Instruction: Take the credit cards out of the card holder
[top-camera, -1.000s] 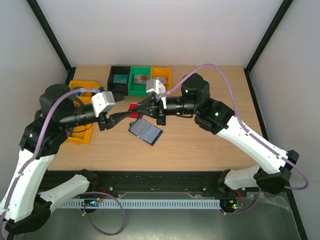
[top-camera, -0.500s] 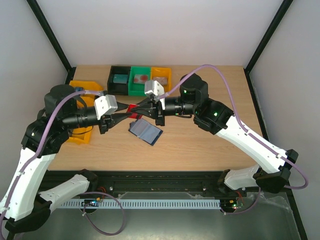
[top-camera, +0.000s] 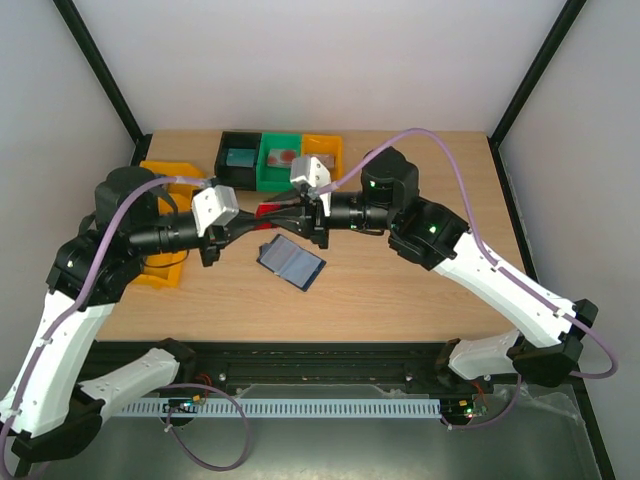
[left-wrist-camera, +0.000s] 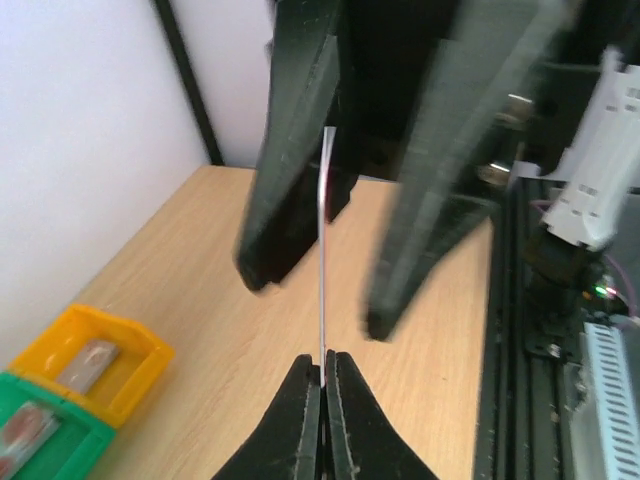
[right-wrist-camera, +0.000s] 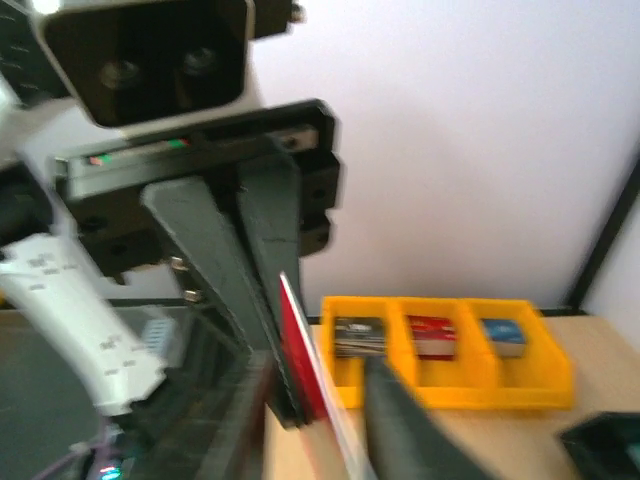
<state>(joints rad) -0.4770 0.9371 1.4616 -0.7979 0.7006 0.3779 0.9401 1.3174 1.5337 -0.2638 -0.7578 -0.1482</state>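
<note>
The card holder (top-camera: 291, 262), dark navy with blue-grey pockets, lies open on the table just in front of both grippers. Above it, a red credit card (top-camera: 271, 212) hangs in the air between the two grippers. My left gripper (top-camera: 260, 216) is shut on the card's near edge; in the left wrist view the credit card (left-wrist-camera: 323, 270) stands edge-on out of the left gripper (left-wrist-camera: 323, 366). My right gripper (top-camera: 274, 209) is open, its fingers (left-wrist-camera: 300, 150) straddling the card's far end, one of them close beside it. The right wrist view shows the credit card (right-wrist-camera: 305, 365) blurred.
Black (top-camera: 240, 158), green (top-camera: 282, 160) and orange (top-camera: 322, 152) bins stand in a row at the table's back edge. A yellow bin (top-camera: 165, 270) lies under the left arm; in the right wrist view this yellow bin (right-wrist-camera: 440, 385) has three compartments holding cards.
My left gripper has closed on the red card. My right gripper, shut on the card before, has opened around it. The card holder has not moved.
</note>
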